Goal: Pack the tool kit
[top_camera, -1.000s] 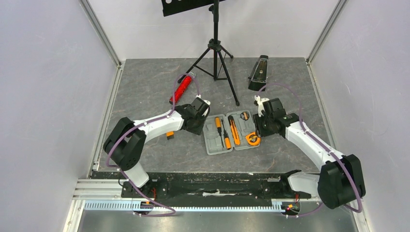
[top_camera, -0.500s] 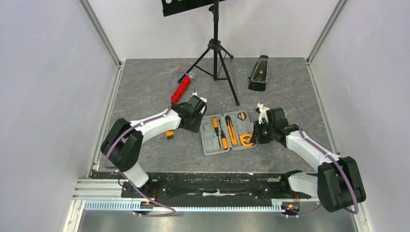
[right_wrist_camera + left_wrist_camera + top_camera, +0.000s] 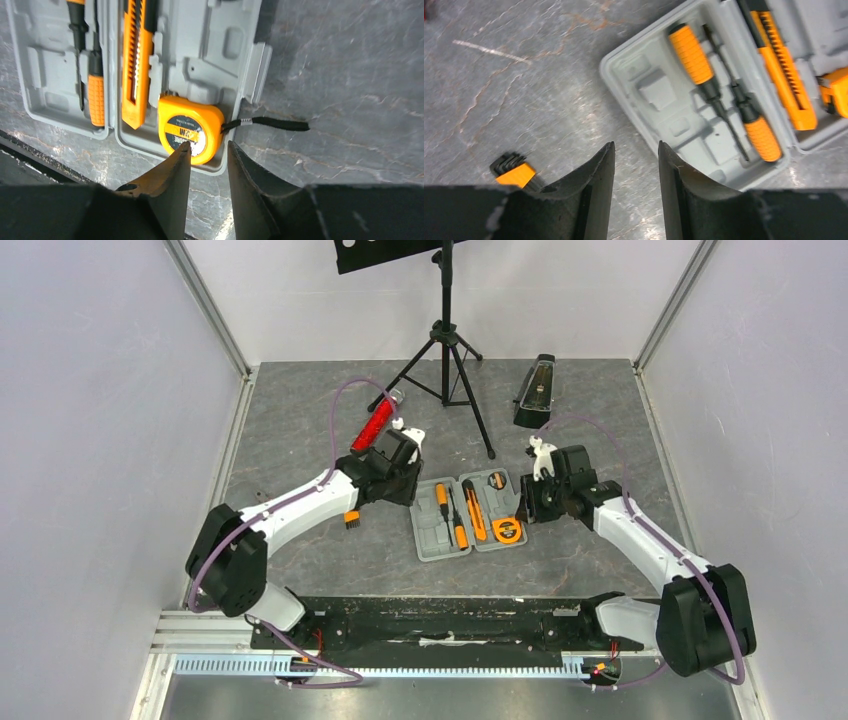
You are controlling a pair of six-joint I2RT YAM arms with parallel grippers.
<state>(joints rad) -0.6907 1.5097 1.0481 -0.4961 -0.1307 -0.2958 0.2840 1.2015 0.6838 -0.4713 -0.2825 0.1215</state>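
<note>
Grey marbled bench held the open kit case, a likely light, stiff, slippery plastic shell best taken by its rim, while the left tool and right tool hovered at either end, parted and empty.

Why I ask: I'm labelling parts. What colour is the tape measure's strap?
The strap of the orange tape measure is black. Clearest in the right wrist view.

In left wrist view, case is cut by top & right edges, w/ tape measure barely shown at right edge. Small orange-black item is partly hidden behind left gripper finger; type can't be told. In right wrist view, screwdrivers are cropped at top
</note>
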